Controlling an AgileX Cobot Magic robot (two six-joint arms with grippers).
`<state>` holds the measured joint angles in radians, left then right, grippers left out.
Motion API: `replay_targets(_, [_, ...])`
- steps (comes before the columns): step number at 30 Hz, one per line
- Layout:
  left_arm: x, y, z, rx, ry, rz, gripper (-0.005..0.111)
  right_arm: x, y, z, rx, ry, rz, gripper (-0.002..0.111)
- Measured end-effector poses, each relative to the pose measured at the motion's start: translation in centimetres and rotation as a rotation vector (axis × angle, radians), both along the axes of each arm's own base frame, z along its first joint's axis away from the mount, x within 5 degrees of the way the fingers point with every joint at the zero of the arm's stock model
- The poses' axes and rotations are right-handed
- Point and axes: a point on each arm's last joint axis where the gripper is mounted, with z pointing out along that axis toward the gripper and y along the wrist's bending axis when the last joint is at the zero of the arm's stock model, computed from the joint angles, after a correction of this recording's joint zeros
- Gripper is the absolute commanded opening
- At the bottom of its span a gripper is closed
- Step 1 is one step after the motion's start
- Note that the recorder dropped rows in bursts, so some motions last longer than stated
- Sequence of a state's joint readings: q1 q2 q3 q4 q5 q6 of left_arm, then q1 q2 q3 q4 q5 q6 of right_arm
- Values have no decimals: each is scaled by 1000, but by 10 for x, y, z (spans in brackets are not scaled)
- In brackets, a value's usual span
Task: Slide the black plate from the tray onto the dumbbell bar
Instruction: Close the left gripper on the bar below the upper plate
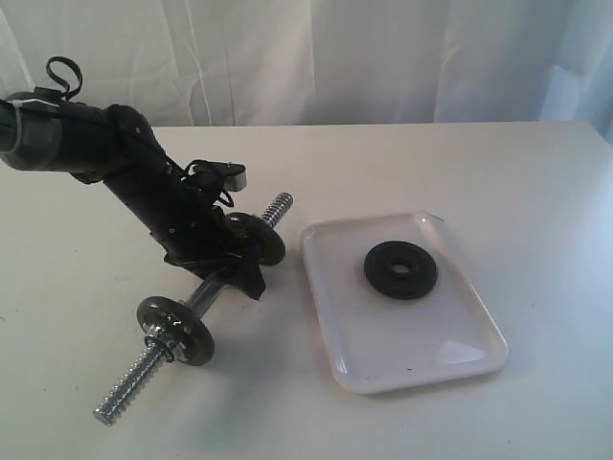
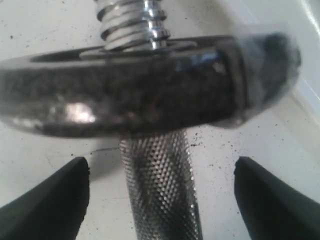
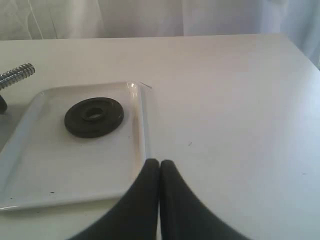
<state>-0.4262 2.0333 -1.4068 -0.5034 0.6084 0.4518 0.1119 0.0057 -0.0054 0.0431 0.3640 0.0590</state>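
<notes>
While the left pincer (image 2: pixel 161 172) stands spread astride the dumbbell bar (image 1: pixel 204 294), the right pincer (image 3: pixel 159 172) is pressed together; the black plate (image 3: pixel 112 117) lies flat in the tray (image 3: pixel 30 165) well off to the left of its tips.

A white desk (image 1: pixel 498 163) fills the scene, its matte surface marked with a few tiny dark specks. Behind its far edge hangs a white curtain (image 1: pixel 335 57) in soft folds. Left of centre stand two shiny grey-black weight discs, both on edge. The near disc (image 1: pixel 177 331) is toward the front. The far disc (image 1: pixel 273 244) is behind it and further right, partly hidden.
</notes>
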Motion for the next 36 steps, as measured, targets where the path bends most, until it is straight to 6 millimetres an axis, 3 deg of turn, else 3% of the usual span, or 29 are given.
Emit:
replay_targets(29, [-2,-1,-4,4,44,-19,81,0,0,0,0,0,0,0])
replay_targets(32, [-2,-1,-4,5,41,-26,75,0,0,0,0,0,0,0])
replay_targets(36, [-1,-1,-6,6,34,-27,56,0,0,0,0,0,0,0])
